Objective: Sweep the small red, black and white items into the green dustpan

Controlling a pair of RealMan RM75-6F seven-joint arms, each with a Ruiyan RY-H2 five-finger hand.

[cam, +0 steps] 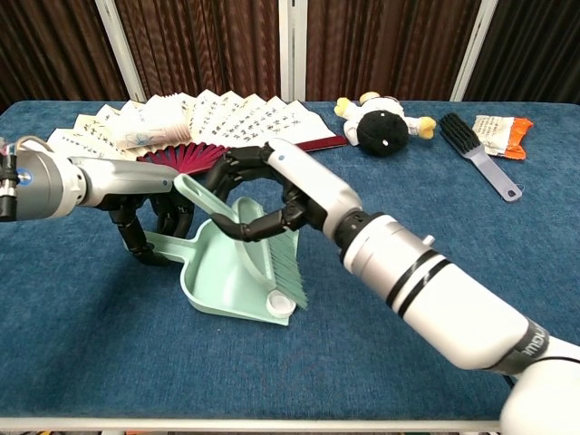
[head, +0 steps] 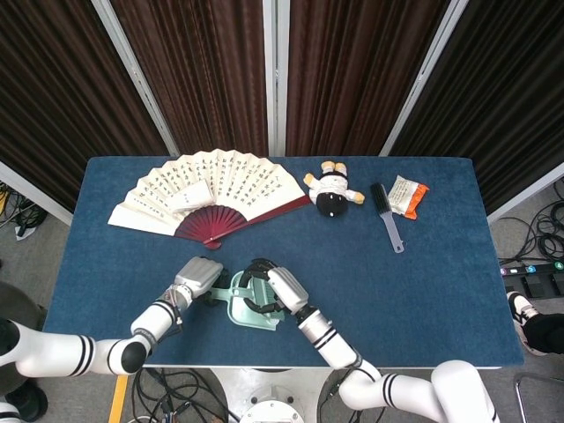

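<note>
sweeping brush point(cam: 258, 245) over green dustpan point(cam: 217, 281), white cap point(cam: 282, 305) inside

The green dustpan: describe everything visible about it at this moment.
The green dustpan is pale mint and looks like plastic, a shallow scoop with a short handle. It lies flat on the blue table, near its front edge, mouth toward the robot's right. The left hand grips the handle. The right hand holds a matching brush with bristles inside the pan. A white cap sits at the pan's lip; brush hides most of the interior.
</note>
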